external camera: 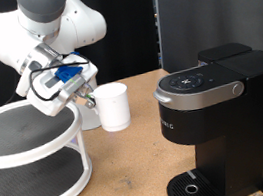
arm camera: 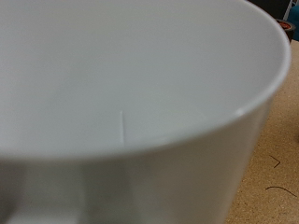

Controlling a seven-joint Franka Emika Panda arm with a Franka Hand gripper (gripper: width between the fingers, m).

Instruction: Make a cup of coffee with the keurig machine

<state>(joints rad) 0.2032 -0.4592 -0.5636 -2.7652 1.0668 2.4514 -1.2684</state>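
The white cup [external camera: 114, 107] is held upright by my gripper above the tan table, in the middle of the exterior view. It fills the wrist view [arm camera: 140, 84], where I look at its rim and inner wall from very close. My gripper [external camera: 88, 96] is right at the cup's side towards the exterior view's left, at rim height. Its fingers do not show in the wrist view. The black keurig machine [external camera: 222, 123] stands at the exterior view's right with its silver-grey lid handle [external camera: 203, 88] down and its round drip tray [external camera: 192, 187] bare.
A white two-tier round rack [external camera: 30, 156] with dark shelves stands at the exterior view's left, just below my arm. A black panel [external camera: 218, 7] rises behind the machine. A strip of table [external camera: 123, 170] lies between rack and machine.
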